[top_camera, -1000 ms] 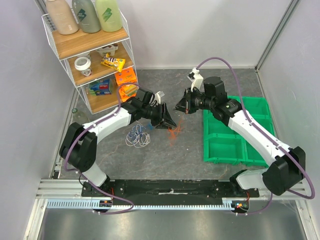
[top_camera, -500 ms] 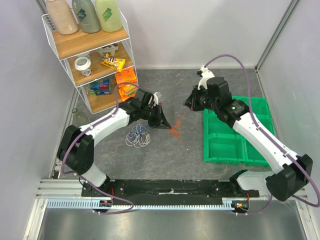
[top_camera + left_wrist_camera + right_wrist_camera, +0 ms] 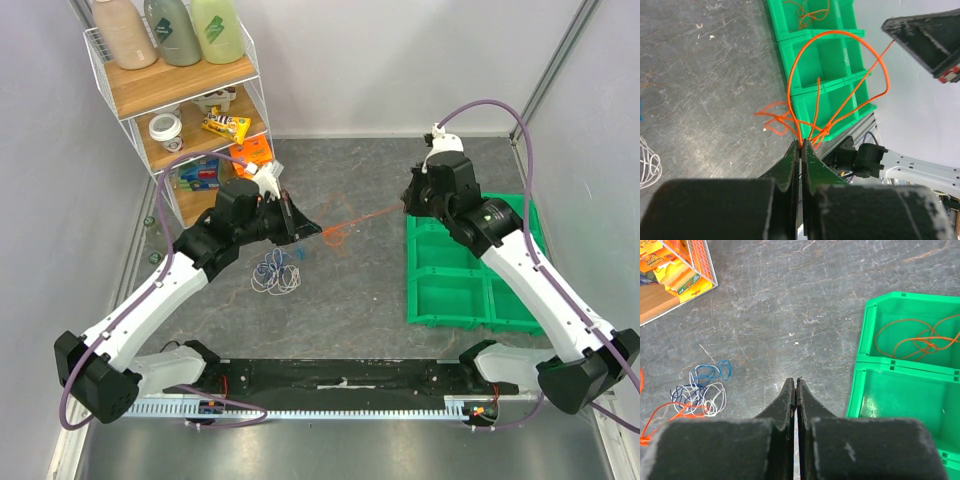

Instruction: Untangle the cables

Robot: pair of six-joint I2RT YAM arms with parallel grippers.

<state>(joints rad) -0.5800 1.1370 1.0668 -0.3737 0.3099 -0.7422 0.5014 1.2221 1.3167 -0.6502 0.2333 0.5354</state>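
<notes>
On the table, white and blue cables sit just before the left gripper, pinched tight on an orange cable. It stretches across to the right gripper, clamped on it beside the green bin.

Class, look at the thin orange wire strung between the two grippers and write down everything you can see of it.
The orange wire is very thin, bright orange-red and flexible, and looks plastic-coated. The left gripper is shut on it at a kinked clump, from which loose loops spring outward. One strand runs on through the air to the tip of the right gripper, which is also shut. That strand hangs above the grey table.
</notes>
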